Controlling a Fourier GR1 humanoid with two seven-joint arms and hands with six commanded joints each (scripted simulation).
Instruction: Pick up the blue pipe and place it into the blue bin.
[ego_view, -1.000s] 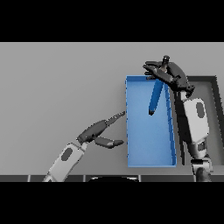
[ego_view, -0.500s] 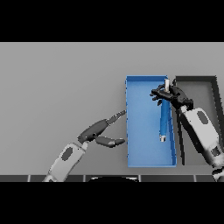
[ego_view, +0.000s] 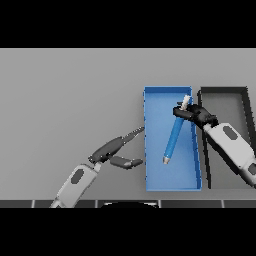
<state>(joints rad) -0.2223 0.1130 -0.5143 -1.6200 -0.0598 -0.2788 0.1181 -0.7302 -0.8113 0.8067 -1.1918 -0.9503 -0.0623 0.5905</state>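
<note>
The blue pipe (ego_view: 173, 137) with a white tip lies tilted inside the blue bin (ego_view: 149, 150), its upper end to the right, its lower end toward the bin's middle. My right hand (ego_view: 196, 115) sits at the pipe's upper end over the bin's right wall, with fingers curled round the pipe just below the white tip. My left hand (ego_view: 111, 148) rests on the table left of the bin, fingers straight and pointing at the bin's left wall, holding nothing.
A dark grey bin (ego_view: 222, 91) stands right beside the blue bin, and my right forearm crosses over it. The grey table stretches away to the left and back.
The right hand has come down and back toward me with the pipe. The pipe went from hanging steeply to lying slanted low in the blue bin. The left arm stayed put.
</note>
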